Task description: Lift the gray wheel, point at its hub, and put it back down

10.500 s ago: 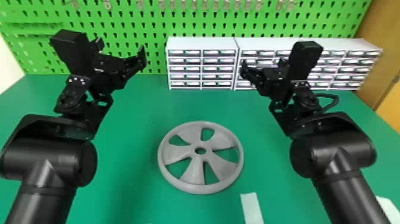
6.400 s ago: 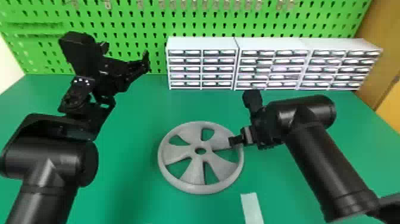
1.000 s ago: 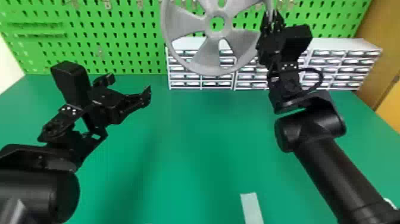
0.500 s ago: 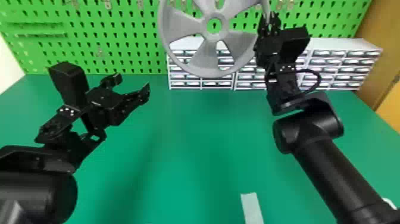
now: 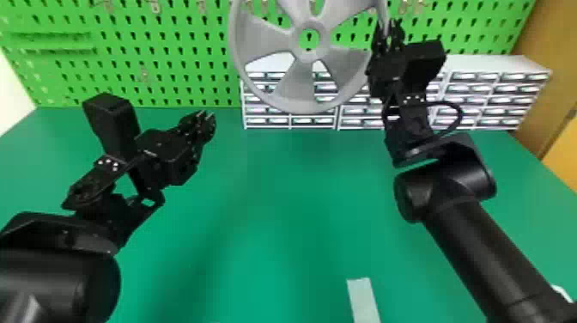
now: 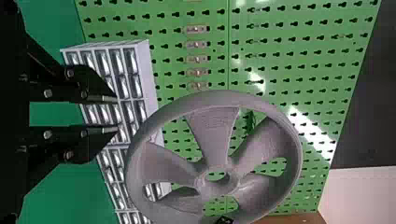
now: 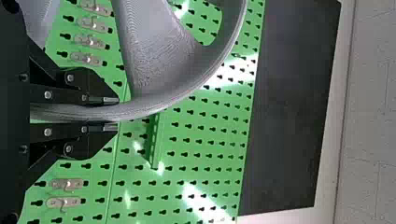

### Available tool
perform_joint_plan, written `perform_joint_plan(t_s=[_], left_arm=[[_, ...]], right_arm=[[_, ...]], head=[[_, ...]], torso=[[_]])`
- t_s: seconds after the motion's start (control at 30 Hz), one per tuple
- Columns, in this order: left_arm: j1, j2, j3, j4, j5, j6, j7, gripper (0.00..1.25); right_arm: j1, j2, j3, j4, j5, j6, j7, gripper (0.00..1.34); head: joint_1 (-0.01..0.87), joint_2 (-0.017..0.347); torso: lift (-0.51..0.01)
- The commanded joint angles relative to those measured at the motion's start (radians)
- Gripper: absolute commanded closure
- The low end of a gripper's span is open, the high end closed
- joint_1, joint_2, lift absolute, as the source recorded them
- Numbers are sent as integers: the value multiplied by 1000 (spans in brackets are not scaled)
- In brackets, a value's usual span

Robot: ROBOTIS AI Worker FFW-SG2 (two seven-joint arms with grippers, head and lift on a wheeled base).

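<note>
The black, two-fingered right gripper (image 5: 387,31) is clamped on the rim of the round, gray, spoked wheel (image 5: 297,88), holding it aloft above the green tabletop (image 5: 279,206), before white drawer cabinets (image 5: 485,63) and green perforated pegboard (image 5: 171,32). The black left gripper (image 5: 205,117) is empty, its two fingers nearly closed.

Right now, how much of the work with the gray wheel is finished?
Lifting looks done: the right gripper holds the gray wheel above the green table. Pointing seems in hand: the left gripper is raised, nearly closed, apart from the hub. Putting down is left; the wheel is still off the table.
</note>
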Motion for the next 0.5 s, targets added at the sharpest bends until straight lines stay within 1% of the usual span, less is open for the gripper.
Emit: perform_joint_plan(t_s=[0.0, 0.1, 0.3, 0.47], left_arm=[[-3, 2, -4, 0, 13, 0, 0, 1223], [-7, 9, -13, 0, 16, 2, 0, 1223], [-21, 9, -27, 0, 16, 2, 0, 1223], [-46, 12, -69, 4, 25, 2, 13, 1223]], right_arm=[[-4, -2, 1, 0, 0, 0, 0, 1311], [-4, -2, 1, 0, 2, 2, 0, 1311], [-8, 0, 2, 0, 8, 8, 0, 1311], [-13, 5, 8, 0, 12, 17, 0, 1312]], head=[[692, 48], [692, 48], [692, 48], [692, 48]], torso=[[-88], [-88], [-88], [-88]])
